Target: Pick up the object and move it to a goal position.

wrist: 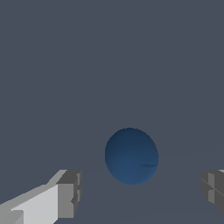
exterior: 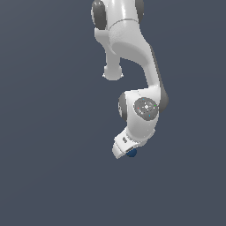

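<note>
In the exterior view, one white arm [exterior: 132,66] is reaching down from the upper edge of the picture and bending at a rounded joint. Its gripper [exterior: 125,152] is hanging at the low end of the arm. One small dark blue ball [exterior: 131,152] is peeking out just beside the gripper's tip, on the exterior view's right of it, and partly hidden by it. The plain grey-blue floor [exterior: 44,176] is filling everything else around the ball. From here the fingers are not showing clearly.

In the wrist view, the same single ball [wrist: 131,156] is lying on the floor [wrist: 109,52] between two grey fingers [wrist: 70,192]. The two fingers are standing spread wide, one on each side of the ball, with floor showing between each pad and the ball. Neither finger is touching it, so the gripper [wrist: 142,192] is holding nothing.
</note>
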